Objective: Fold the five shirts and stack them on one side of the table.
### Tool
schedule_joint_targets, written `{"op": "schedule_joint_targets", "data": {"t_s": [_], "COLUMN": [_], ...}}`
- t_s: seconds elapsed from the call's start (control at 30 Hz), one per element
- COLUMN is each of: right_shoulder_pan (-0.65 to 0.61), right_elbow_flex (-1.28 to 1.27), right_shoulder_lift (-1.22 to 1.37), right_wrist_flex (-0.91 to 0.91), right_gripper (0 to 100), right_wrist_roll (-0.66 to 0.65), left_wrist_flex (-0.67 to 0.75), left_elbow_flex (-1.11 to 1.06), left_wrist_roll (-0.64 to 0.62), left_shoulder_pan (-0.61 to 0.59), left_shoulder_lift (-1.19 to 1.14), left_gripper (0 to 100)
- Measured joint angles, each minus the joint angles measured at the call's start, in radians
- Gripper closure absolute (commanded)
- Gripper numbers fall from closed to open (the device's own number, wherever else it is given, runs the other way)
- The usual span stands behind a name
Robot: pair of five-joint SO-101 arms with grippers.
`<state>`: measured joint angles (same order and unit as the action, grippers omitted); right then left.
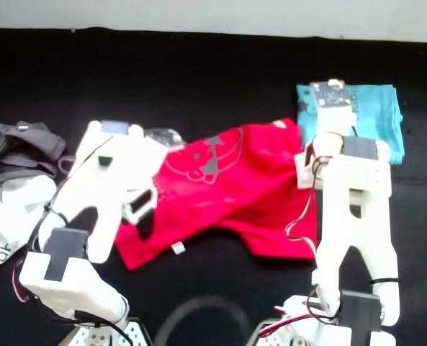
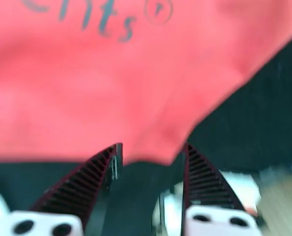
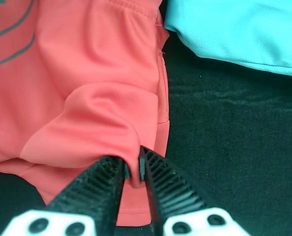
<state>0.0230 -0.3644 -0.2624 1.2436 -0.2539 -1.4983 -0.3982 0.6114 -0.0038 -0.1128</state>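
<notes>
Folding step, red shirt (image 1: 227, 180): right claw (image 3: 133, 169) clenched on cloth edge; left claw (image 2: 150, 172) half open at hem, gripping nothing. Next probably: left clamps hem, both lift together.

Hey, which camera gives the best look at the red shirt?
The high view: the red shirt lies whole there, crumpled mid-table between the arms, grey print up. The left wrist view has one edge with lettering just past the open left claw; the right wrist view, a seamed corner pinched in the right claw.
</notes>
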Motion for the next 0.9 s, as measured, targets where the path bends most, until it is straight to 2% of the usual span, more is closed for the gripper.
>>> {"op": "schedule_joint_targets", "data": {"t_s": [0.13, 0.27, 0.47, 0.6, 0.73, 0.9], "right_shoulder_pan": [0.000, 0.000, 0.000, 0.000, 0.000, -0.002], "right_elbow_flex": [0.000, 0.000, 0.000, 0.000, 0.000, 0.000], "right_shoulder_lift": [0.000, 0.000, 0.000, 0.000, 0.000, 0.000], "right_wrist_flex": [0.000, 0.000, 0.000, 0.000, 0.000, 0.000], "right_gripper": [99.2, 99.2, 99.2, 99.2, 99.2, 99.2], "right_wrist_roll": [0.000, 0.000, 0.000, 0.000, 0.000, 0.000], "left_wrist_flex": [0.183, 0.198, 0.005, -0.041, -0.074, -0.198], "left_elbow_flex": [-0.075, 0.060, 0.425, 0.612, 0.684, 0.697], "left_wrist_roll": [0.000, -0.026, -0.063, -0.087, -0.092, -0.092], "left_shoulder_pan": [-0.009, -0.091, -0.140, -0.150, -0.155, -0.141], "left_shoulder_lift": [-0.046, -0.196, -0.423, -0.483, -0.493, -0.493], "left_gripper": [80, 80, 82, 82, 82, 82]}}
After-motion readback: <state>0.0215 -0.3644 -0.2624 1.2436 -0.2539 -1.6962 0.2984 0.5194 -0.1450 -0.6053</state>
